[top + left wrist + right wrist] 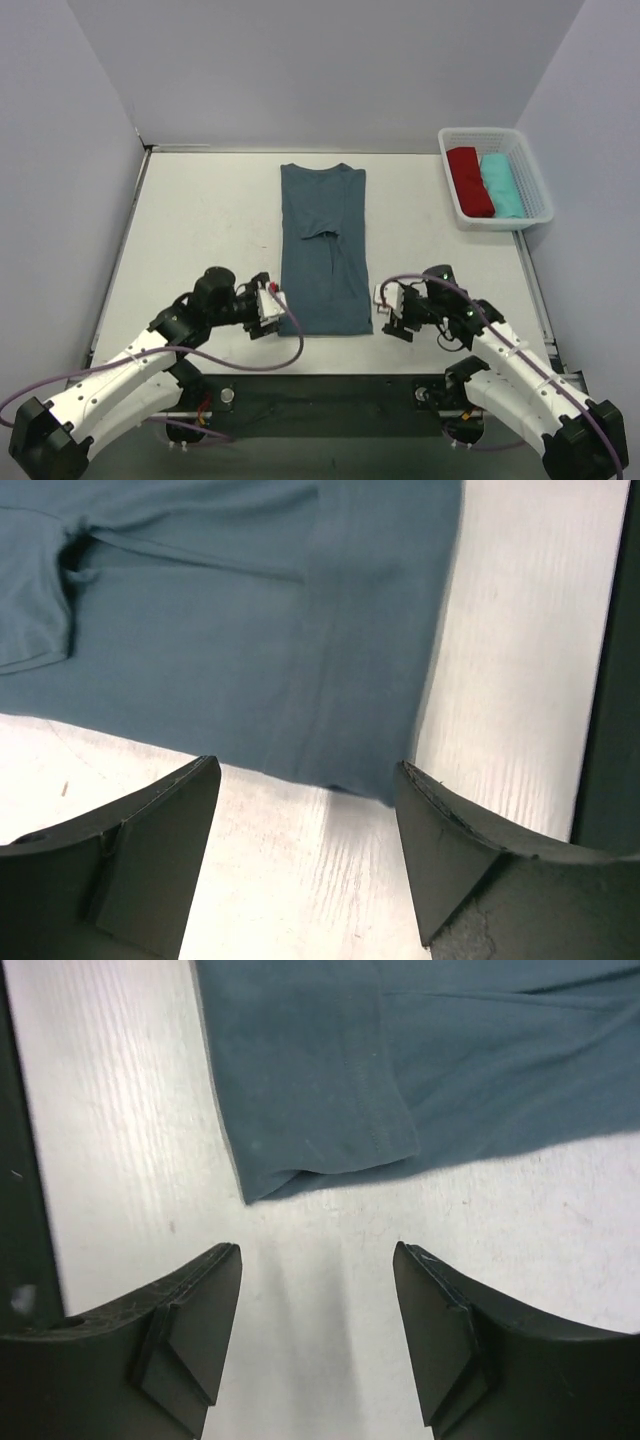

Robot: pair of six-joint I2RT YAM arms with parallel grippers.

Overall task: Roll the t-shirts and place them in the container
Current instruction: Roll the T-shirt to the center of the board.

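Observation:
A slate-blue t-shirt (323, 248) lies flat on the table, folded into a long strip, collar at the far end, hem towards me. My left gripper (277, 304) is open and empty just left of the hem's near left corner; that corner shows in the left wrist view (380, 780), close to the right finger. My right gripper (383, 309) is open and empty just right of the near right corner, which shows in the right wrist view (262, 1185), a little ahead of the fingers. Neither gripper touches the cloth.
A white basket (529, 215) at the far right holds a rolled red shirt (469, 180) and a rolled teal shirt (500, 184). The table's dark front edge (320, 390) runs on my side of the grippers. Grey walls enclose the table.

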